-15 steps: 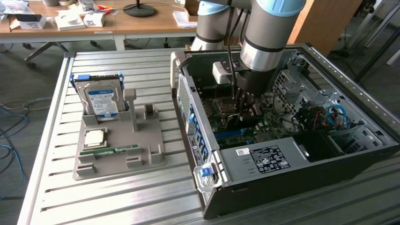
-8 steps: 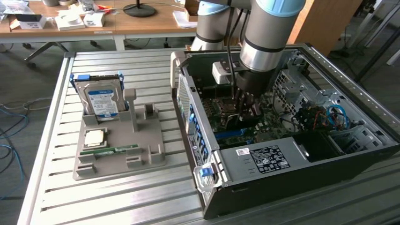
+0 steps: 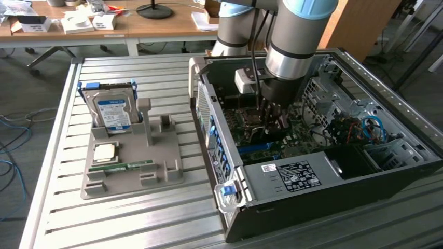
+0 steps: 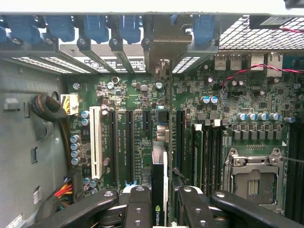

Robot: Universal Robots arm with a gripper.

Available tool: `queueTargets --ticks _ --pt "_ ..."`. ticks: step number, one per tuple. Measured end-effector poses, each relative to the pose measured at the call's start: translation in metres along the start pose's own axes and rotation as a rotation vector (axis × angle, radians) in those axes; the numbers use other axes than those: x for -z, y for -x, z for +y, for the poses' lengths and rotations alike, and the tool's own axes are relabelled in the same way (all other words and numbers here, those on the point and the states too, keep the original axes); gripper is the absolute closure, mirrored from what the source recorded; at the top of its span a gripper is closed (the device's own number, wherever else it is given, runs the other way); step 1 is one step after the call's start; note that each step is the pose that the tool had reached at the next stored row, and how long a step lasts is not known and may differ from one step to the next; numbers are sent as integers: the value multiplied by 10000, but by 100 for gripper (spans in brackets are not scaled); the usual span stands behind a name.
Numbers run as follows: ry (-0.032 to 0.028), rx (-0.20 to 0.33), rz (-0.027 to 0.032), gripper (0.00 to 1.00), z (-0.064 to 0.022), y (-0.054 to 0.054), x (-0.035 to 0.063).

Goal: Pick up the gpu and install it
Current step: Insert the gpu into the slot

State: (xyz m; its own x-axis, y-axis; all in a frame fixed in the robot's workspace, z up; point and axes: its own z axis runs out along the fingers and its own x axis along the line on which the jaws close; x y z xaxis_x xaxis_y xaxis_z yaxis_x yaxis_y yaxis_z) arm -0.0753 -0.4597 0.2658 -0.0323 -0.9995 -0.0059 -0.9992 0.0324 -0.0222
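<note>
The gpu (image 4: 159, 175) is seen edge-on in the wrist view, a thin dark card with a green logo near its close end. It stands upright between my two black fingers (image 4: 137, 209), over the black expansion slots of the green motherboard (image 4: 237, 104). Its far end points toward the case's rear slot openings (image 4: 161, 42). My gripper (image 4: 164, 202) is shut on the card. In the exterior view the gripper (image 3: 272, 118) is lowered deep into the open computer case (image 3: 229, 119), just above the motherboard; the card itself is hard to make out there.
A grey holder (image 3: 132, 181) left of the case carries a hard drive (image 3: 111, 111), a processor chip (image 3: 105, 151) and a green memory stick (image 3: 122, 167). Inside the case are a power supply (image 3: 298, 176), cables (image 3: 367, 129), a white slot (image 4: 96, 142) and a processor socket (image 4: 251, 175).
</note>
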Motion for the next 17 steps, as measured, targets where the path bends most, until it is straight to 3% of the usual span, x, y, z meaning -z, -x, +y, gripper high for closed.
queueTargets --ticks 17 --pt "-2 -13 -4 74 1 0 -22"
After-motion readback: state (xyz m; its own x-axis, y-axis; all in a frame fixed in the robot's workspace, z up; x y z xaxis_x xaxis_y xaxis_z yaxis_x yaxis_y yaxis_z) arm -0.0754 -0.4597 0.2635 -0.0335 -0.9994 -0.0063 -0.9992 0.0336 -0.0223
